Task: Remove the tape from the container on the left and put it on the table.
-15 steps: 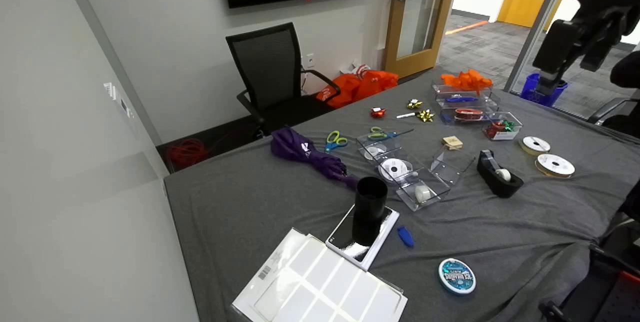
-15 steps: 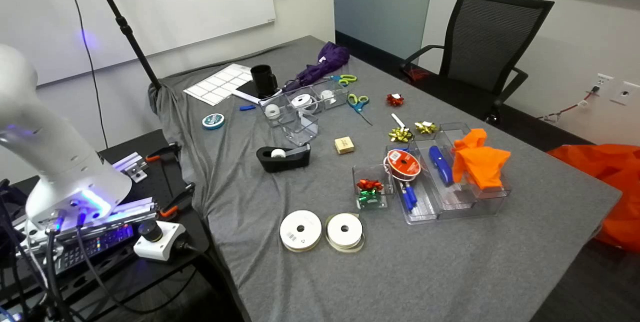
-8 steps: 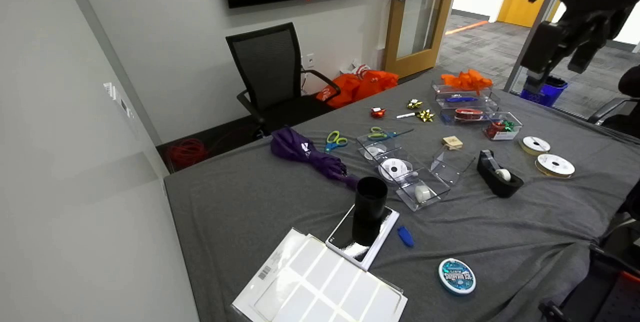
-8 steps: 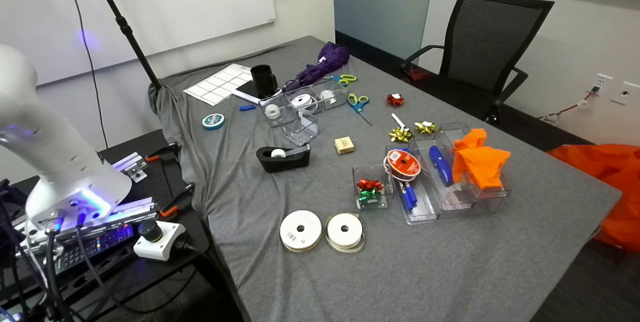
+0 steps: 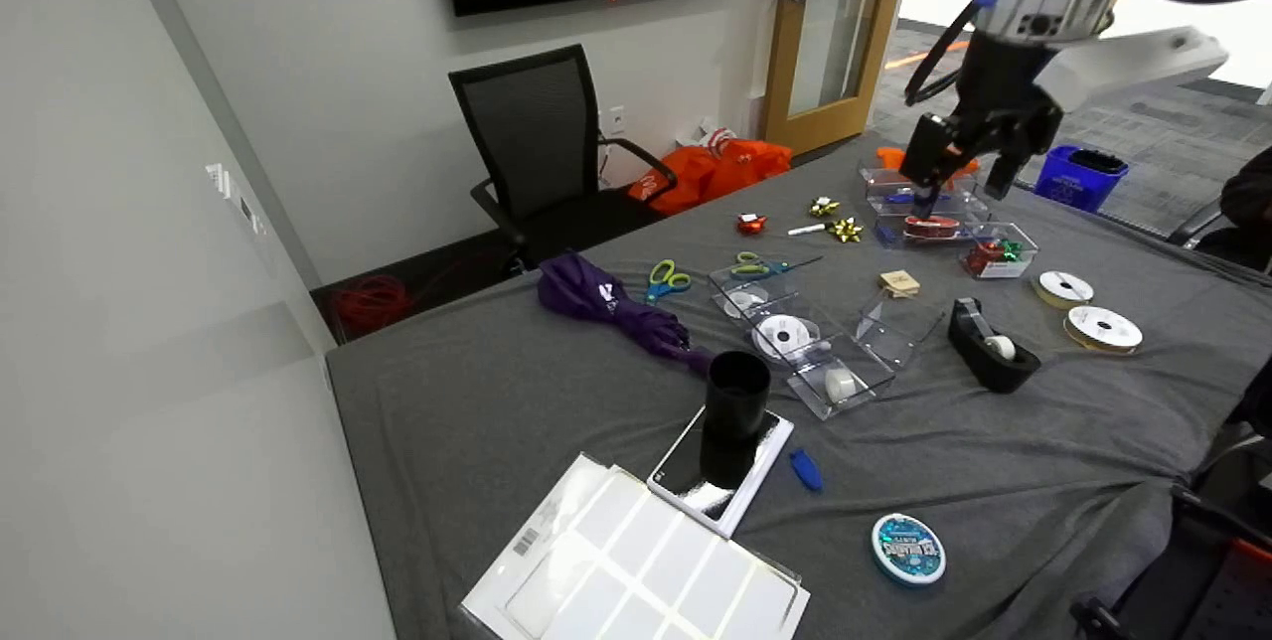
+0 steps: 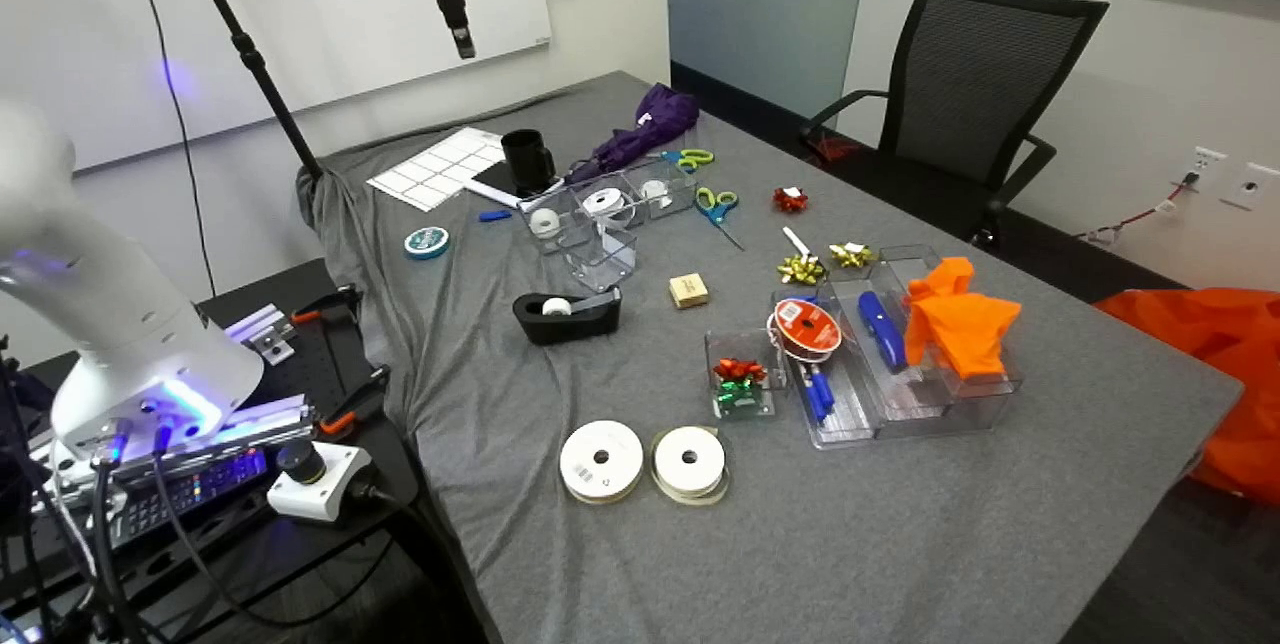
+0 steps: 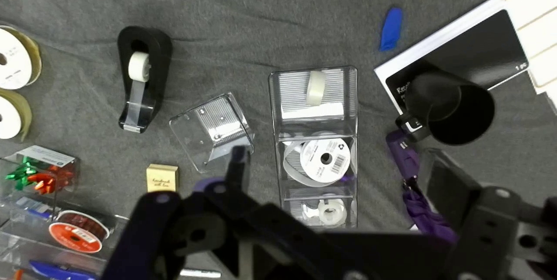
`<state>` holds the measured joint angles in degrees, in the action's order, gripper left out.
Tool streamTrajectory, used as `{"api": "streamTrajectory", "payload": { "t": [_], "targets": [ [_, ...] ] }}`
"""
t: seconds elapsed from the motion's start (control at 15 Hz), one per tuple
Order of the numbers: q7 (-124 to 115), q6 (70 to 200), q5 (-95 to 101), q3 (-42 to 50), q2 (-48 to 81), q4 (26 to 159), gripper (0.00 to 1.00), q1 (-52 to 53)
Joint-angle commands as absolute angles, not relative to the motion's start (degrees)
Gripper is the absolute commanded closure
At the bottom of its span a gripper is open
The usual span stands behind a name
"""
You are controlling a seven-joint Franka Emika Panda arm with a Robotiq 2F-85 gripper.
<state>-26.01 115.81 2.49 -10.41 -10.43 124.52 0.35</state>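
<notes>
A clear three-compartment container [image 7: 274,110] stands on the dark grey table [image 5: 477,421]. A small white tape roll [image 7: 316,88] stands on edge in one end compartment; it also shows in both exterior views [image 5: 840,385] [image 6: 545,223]. Another pale tape roll [image 7: 332,214] lies in the opposite end compartment, with a white ribbon spool [image 7: 325,159] in the middle one. My gripper [image 7: 337,158] is open and empty, its fingers spread wider than the container. It hangs well above the table in both exterior views [image 5: 961,193] [image 6: 465,49].
A small clear box [image 7: 213,132] and a black tape dispenser [image 7: 143,75] stand beside the container. A black mug [image 7: 452,110] and purple umbrella [image 7: 428,210] lie on its other side. Two flat white spools [image 6: 601,461] and a larger clear organizer [image 6: 940,414] stand farther off.
The gripper has moved in over the table and lower: leftward and down in one exterior picture, rightward and down in the other. More of the arm shows. The objects have not moved.
</notes>
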Motion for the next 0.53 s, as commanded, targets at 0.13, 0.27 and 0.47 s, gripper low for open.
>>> {"api": "streamTrajectory", "payload": {
  "t": [0.13,0.27,0.47],
  "targets": [
    [-25.04,122.35,1.89,-8.24,1.25,123.1,0.0,2.02],
    [-23.17,126.15,0.35,-7.41,3.87,123.79,0.0,2.39],
    [-20.44,131.37,-2.19,-6.11,7.74,124.07,0.0,2.35]
  ]
}}
